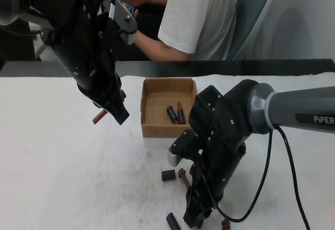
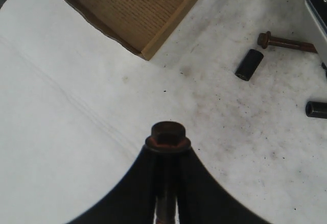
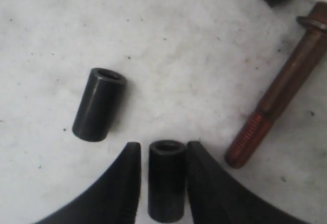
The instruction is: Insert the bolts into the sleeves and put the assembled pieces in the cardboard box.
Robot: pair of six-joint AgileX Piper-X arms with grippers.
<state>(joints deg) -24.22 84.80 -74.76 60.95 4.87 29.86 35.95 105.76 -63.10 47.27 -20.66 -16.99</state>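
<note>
Grime speckles the white tabletop [image 1: 63,177], where the cardboard box [image 1: 157,131] near the far edge holds 2 assembled pieces [image 1: 176,113]. The left gripper [image 2: 167,150] clamps a rusty hex-headed bolt [image 2: 167,133], shank hidden between its fingers [image 2: 135,188]; the right gripper [image 3: 164,145], slightly open near the front edge, straddles a black sleeve [image 3: 166,183], another sleeve [image 3: 98,104] and a loose bolt [image 3: 278,101] beside it.

White lettering [image 1: 323,119] on the right arm [image 1: 293,104]
</note>
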